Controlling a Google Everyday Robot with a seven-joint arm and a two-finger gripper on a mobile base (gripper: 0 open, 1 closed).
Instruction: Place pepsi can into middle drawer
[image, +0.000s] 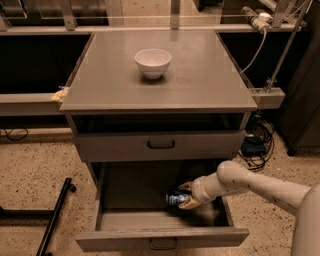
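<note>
If the pepsi can (173, 198), lying on its side in the gripper (183, 196) low inside the open middle drawer (160, 238), is released abruptly, it could be sent rolling across the tray.

My arm (265, 189) reaches in from the right of the middle drawer (120, 238), slanting down and leftward across that drawer's right wall, with a rounded joint just over the wall and the pale wrist (204, 189) inside the tray. The pincer (183, 195) sits low in the drawer's right half, pointing left, about midway between its back and front panel. I see its two tan fingers (184, 187) opening around the pepsi can (173, 198), one above, one below.
</note>
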